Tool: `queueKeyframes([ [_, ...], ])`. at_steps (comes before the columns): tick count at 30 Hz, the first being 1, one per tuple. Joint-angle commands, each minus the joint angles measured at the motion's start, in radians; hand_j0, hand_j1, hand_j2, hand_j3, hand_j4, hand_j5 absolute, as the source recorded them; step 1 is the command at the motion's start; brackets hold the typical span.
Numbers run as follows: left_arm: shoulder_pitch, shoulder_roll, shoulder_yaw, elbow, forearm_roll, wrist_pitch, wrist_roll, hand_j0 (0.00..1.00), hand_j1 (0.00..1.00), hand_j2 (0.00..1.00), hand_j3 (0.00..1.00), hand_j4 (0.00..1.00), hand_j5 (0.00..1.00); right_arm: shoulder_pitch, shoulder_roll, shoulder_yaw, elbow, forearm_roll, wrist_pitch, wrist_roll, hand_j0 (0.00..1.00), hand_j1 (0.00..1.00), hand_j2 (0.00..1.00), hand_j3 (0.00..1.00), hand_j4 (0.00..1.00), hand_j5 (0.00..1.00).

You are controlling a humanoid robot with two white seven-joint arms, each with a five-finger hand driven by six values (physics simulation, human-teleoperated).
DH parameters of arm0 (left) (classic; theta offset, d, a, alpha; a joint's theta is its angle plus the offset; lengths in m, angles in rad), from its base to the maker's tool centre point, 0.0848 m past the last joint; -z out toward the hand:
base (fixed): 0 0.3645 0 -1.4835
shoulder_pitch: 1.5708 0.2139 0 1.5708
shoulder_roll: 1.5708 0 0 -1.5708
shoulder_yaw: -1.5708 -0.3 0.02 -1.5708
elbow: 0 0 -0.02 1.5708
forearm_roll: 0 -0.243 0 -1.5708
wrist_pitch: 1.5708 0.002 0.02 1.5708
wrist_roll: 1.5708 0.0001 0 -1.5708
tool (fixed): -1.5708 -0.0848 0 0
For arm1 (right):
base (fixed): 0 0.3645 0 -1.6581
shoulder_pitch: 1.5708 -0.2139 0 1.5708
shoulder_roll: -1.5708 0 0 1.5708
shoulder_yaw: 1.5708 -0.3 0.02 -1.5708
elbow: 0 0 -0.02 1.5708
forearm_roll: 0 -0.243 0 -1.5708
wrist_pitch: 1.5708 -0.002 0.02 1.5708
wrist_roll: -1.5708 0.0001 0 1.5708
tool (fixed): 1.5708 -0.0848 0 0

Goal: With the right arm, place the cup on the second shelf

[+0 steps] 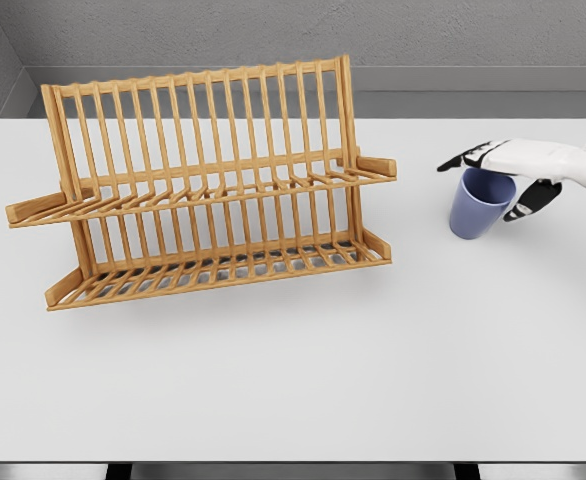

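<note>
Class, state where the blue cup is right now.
In the head view, the blue cup is at the right, standing on the table with the right hand open around it, right of the wooden rack.

Right arm (573, 160): smooth white shell, glossy, rounded forearm tapering toward the wrist; a dark seam or joint shows at the far right edge. Hand (503, 175): white plates over the back, black finger segments and tips, with black showing underneath at the thumb. No cables, screws or markings can be made out at this size.
</note>
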Motion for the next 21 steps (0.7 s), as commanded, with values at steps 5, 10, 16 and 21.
queueKeyframes([
  [5,0.0,0.0,0.0,0.0,0.0,0.0,0.0,1.0,1.0,1.0,1.0,1.0,1.0,0.0,-0.001,0.004,-0.006,-0.006,0.003,0.0,0.71,0.71,0.71,0.71,0.71,0.71],
  [10,0.0,0.0,0.0,0.0,0.0,0.0,0.0,1.0,1.0,1.0,1.0,1.0,1.0,0.0,-0.003,-0.005,-0.009,-0.006,0.003,0.0,0.68,0.68,0.68,0.68,0.68,0.68],
  [16,0.0,0.0,0.0,0.0,0.0,0.0,0.0,1.0,1.0,1.0,1.0,1.0,1.0,-0.005,-0.015,-0.033,-0.058,-0.009,0.003,0.0,0.68,0.68,0.68,0.68,0.68,0.68],
  [21,0.0,0.0,0.0,0.0,0.0,0.0,0.0,1.0,1.0,1.0,1.0,1.0,1.0,-0.005,-0.016,-0.082,-0.061,-0.009,0.003,0.0,0.67,0.67,0.67,0.67,0.67,0.67],
])
